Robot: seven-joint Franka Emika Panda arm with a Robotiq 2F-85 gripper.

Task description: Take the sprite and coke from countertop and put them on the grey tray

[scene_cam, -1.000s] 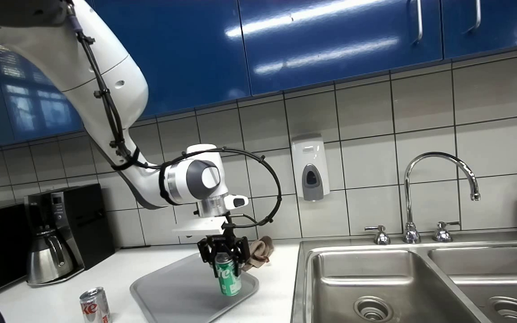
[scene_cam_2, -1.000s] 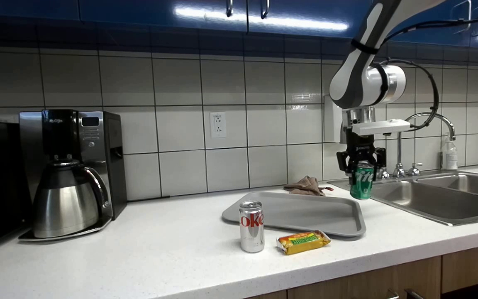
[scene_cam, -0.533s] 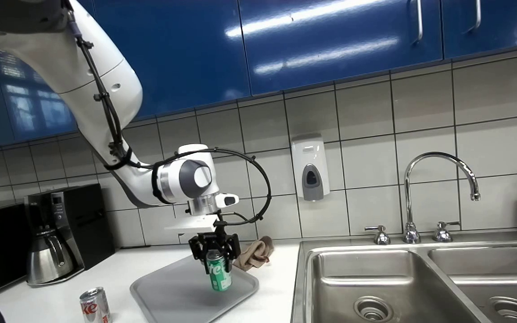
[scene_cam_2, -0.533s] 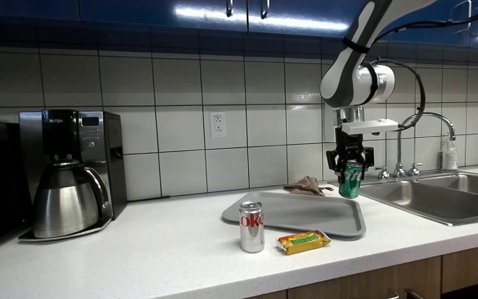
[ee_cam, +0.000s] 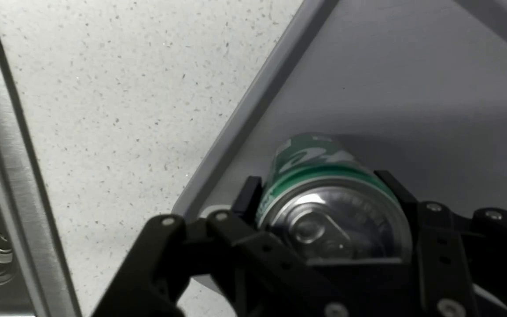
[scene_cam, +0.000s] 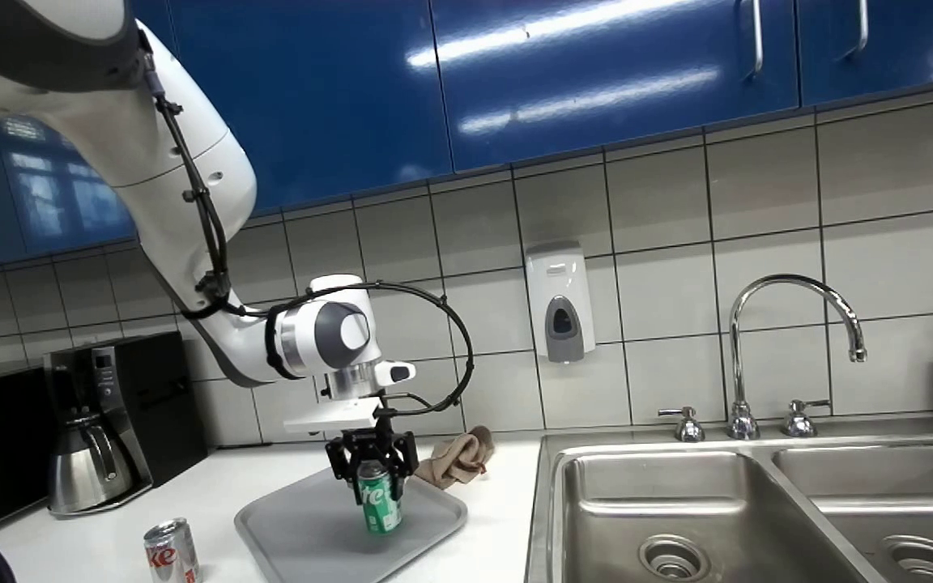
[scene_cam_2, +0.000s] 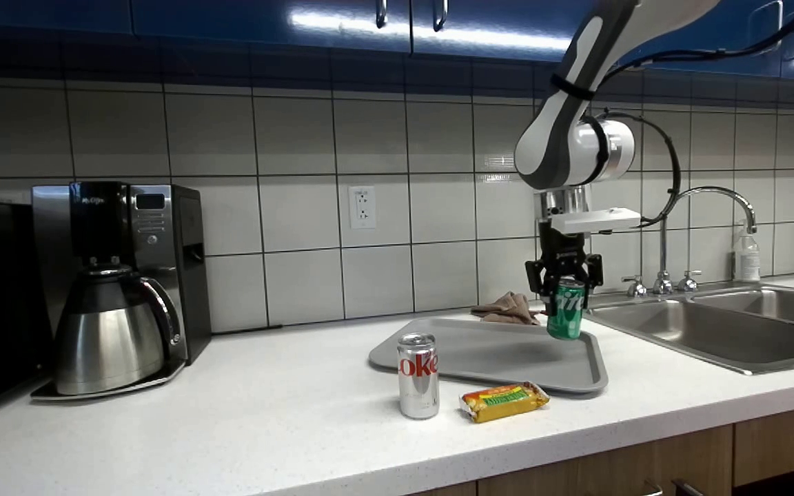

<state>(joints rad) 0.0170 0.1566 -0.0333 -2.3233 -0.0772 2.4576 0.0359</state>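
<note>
The gripper is clamping the Sprite can over the grey tray, while the silver Coke can is standing near that tray, so good placing is calling for level lowering, releasing once the base is sitting flat.

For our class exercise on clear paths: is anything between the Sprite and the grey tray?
Nothing visible does: the gripper holds the Sprite over the grey tray, with tray surface beside it in the wrist view. Whether they touch is unclear.
</note>
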